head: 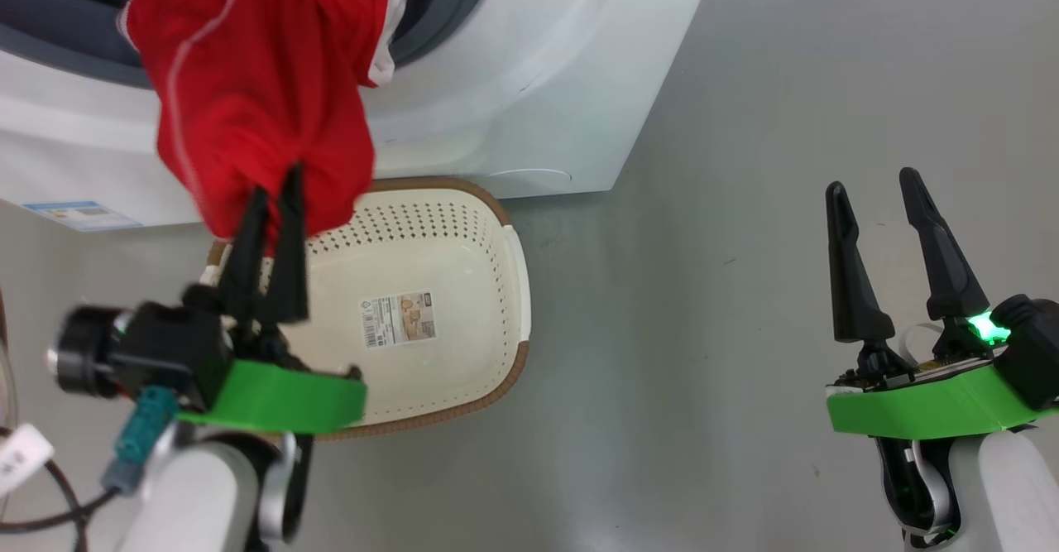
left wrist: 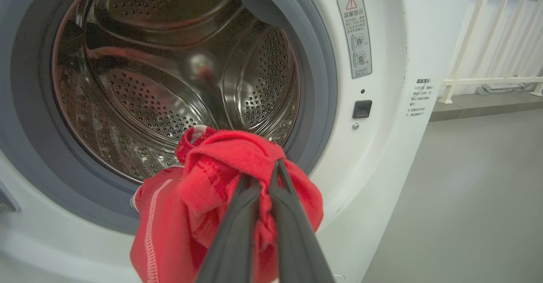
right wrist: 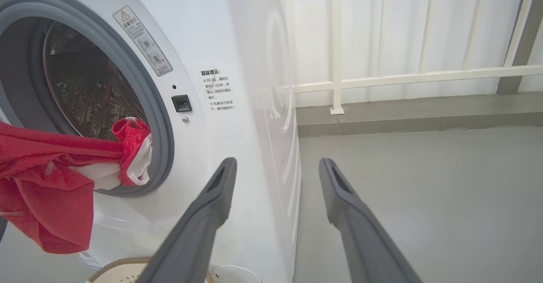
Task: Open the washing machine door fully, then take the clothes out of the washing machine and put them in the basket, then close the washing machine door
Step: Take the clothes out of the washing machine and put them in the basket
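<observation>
Clothes (head: pixel 248 97): red, hanging out of the round hole of the washing machine (head: pixel 529 88).
Left gripper (head: pixel 277 181): you have it squeezed tight on the clothes.
Right gripper (head: pixel 872 181): spread wide, holding nothing, off to one side of the washing machine.

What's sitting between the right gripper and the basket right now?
Nothing. In the head view, bare grey floor runs from the basket to the open right gripper.
</observation>
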Controlling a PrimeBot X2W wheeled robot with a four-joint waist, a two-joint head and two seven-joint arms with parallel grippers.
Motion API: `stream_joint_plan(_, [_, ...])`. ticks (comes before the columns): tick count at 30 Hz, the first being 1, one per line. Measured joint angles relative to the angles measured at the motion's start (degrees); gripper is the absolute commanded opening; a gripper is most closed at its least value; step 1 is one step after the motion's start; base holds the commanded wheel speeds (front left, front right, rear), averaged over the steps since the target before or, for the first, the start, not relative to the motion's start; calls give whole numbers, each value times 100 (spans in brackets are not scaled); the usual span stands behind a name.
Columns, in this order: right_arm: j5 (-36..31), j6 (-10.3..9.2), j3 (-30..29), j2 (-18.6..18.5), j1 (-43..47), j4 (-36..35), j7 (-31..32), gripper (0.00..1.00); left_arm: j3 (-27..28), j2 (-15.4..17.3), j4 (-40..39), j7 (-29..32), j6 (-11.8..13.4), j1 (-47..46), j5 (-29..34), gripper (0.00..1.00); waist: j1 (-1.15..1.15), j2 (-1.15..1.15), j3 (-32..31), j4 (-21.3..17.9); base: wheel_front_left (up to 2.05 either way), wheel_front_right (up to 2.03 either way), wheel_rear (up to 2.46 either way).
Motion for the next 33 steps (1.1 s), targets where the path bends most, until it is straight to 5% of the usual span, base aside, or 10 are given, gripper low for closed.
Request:
stream_joint_plan(9, [0, 0, 10, 1, -3, -60, 0, 100, -302, -248, 726, -12, -100, 293, -309, 0, 0, 0, 137, 4, 0, 0, 0])
stream_joint_plan(33, [3, 0, 153, 2, -151, -66, 0, 100, -493, -712, 5000, -650, -823, -904, -628, 0, 0, 0, 696, -282, 0, 0, 0])
